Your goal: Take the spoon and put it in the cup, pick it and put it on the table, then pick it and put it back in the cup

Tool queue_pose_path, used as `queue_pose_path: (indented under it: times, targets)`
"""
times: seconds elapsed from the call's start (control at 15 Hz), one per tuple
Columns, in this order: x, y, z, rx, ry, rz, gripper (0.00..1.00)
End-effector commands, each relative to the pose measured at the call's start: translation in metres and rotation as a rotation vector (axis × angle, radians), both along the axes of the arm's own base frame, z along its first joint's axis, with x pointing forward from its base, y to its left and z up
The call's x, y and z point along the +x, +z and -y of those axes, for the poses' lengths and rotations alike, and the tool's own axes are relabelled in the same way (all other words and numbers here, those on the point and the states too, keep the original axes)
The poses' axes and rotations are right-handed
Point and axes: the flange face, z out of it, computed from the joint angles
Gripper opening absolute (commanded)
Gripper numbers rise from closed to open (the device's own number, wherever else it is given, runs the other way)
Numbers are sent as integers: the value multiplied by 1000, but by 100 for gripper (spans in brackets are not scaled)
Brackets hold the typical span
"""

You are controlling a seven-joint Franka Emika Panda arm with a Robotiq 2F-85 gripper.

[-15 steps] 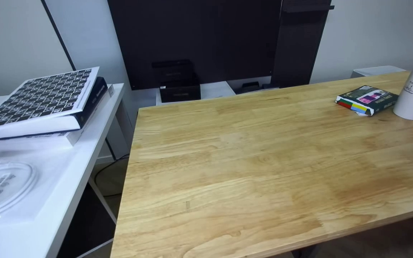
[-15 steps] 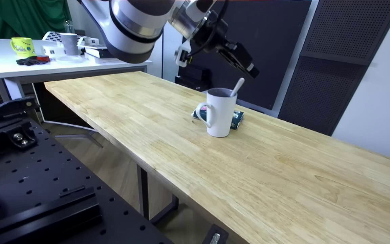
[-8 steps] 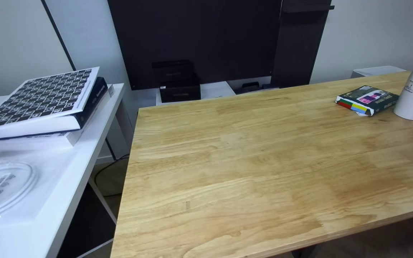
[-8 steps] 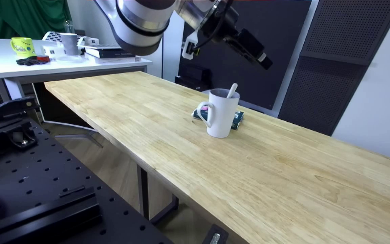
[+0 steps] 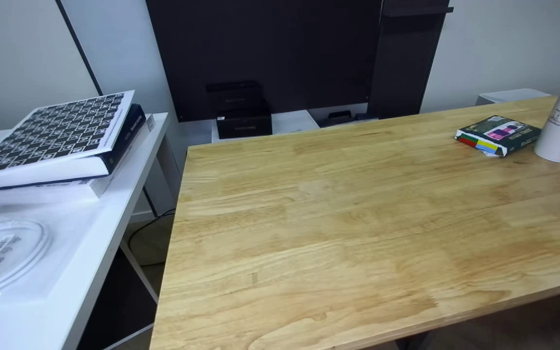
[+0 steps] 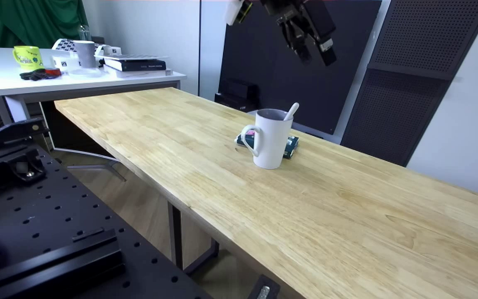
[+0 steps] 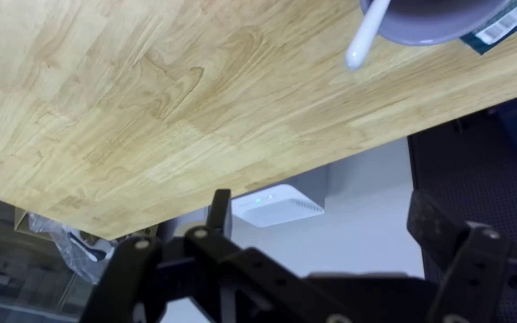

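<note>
The spoon [image 6: 291, 111] rests in the cup [image 6: 272, 141], its lower part hidden inside and its slim pale handle rising obliquely past the rim; the cup stands upright on the tabletop [image 6: 347, 216], with a flat colourful box [image 5: 498, 136] just beside it. The jaws hang above cup and spoon, well apart from them, spread wide, with nothing between them. In an exterior view the handle's free end lies below the jaws and a little to the left, its long axis slanting up and to the right. In the wrist view the handle projects down and to the left from the cup's rim at the upper edge; its tip lies farther up the view than the gap of the jaws, nearer the jaw at the right. The gap itself frames a white device [image 7: 281, 204] and a pale wall [image 7: 352, 242] beyond the tabletop's edge, so the jaws appear directed past the cup rather than at it. The spoon, in the cup and free of the jaws, fits either the first placement or the last; which of the two cannot be told. If another pick is due, the move presumably calls for turning the jaws toward the cup and descending; the handle's axis, running steeply across the line along which the jaws close, then favours a pinch on its narrow width.
</note>
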Motion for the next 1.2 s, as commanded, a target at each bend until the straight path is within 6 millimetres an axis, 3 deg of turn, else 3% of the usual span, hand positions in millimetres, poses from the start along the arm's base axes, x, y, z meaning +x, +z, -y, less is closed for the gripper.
queue_pose_path:
  times: [0.0, 0.73, 1.13]
  targets:
    - [-9, 16, 4, 147, 64, -123, 100]
    - [-41, 62, 4, 445, 352, -510, 100]
    - [-66, 74, 4, 623, 523, -791, 100]
